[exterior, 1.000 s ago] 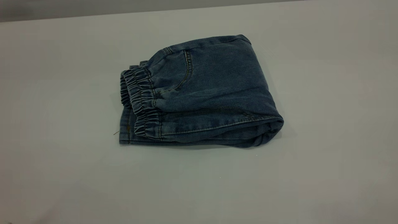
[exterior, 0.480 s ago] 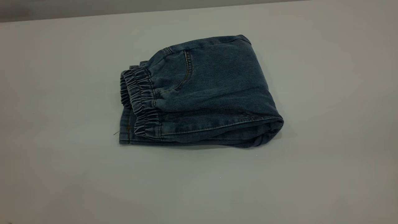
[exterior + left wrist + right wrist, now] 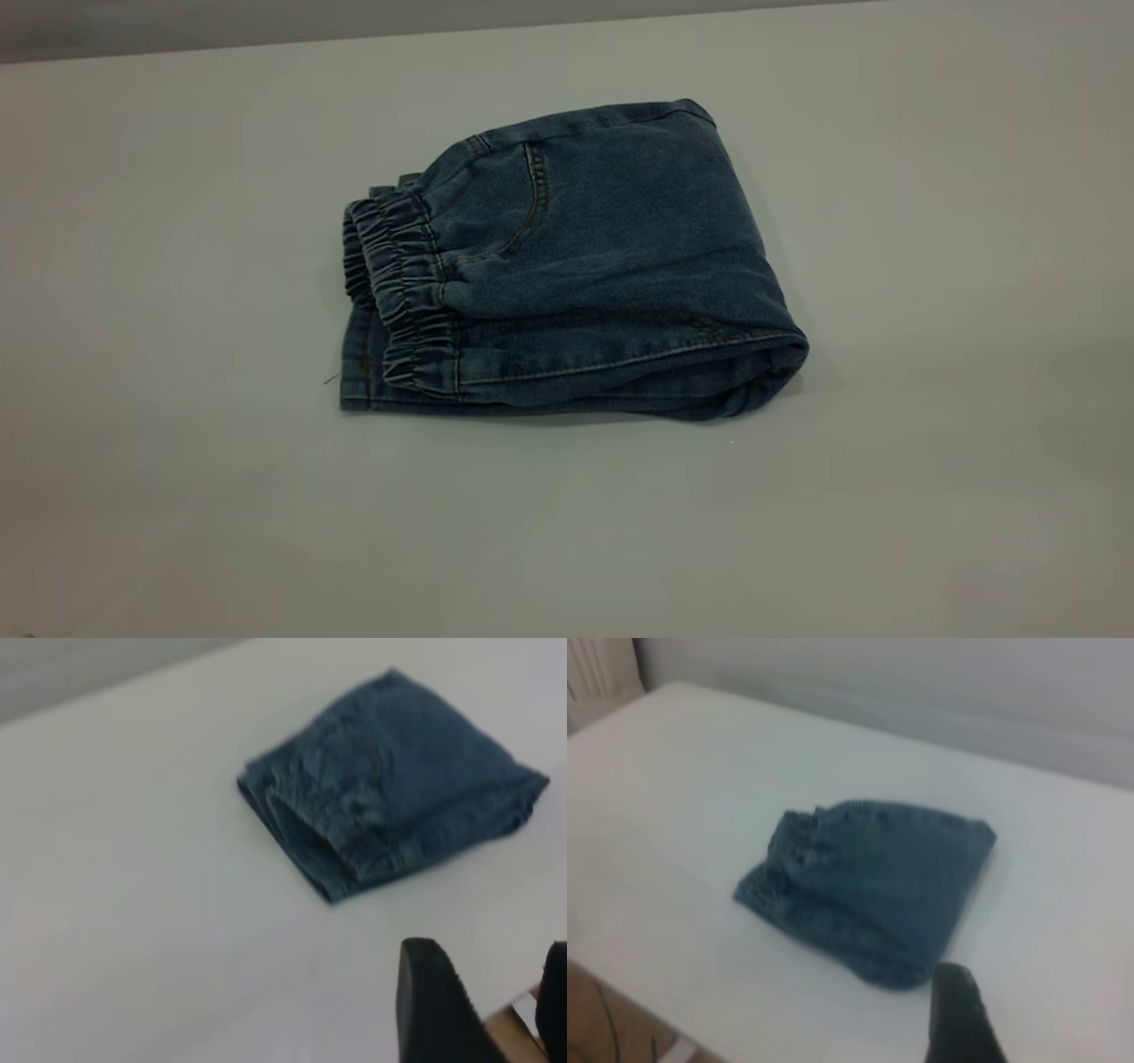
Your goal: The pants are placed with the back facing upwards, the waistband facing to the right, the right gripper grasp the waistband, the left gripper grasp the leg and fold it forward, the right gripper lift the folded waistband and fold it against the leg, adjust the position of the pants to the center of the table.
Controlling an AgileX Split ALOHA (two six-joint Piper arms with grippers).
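The pants [image 3: 602, 257] lie folded in a compact blue denim bundle near the middle of the table [image 3: 177, 496], a curved pocket seam on top. The ruched waistband [image 3: 399, 283] faces left in the exterior view and rests over a leg hem [image 3: 359, 363] that sticks out beneath it. No print shows. My left gripper [image 3: 490, 950] hovers open over bare table, well apart from the pants [image 3: 390, 780]. My right gripper [image 3: 961, 1019] is also off the pants [image 3: 868, 890], high up and well away from them. Neither gripper appears in the exterior view.
The table's far edge [image 3: 354, 31] runs along the top of the exterior view. A near table edge with cables below it [image 3: 620, 1019] shows in the right wrist view. Bare table surrounds the pants on all sides.
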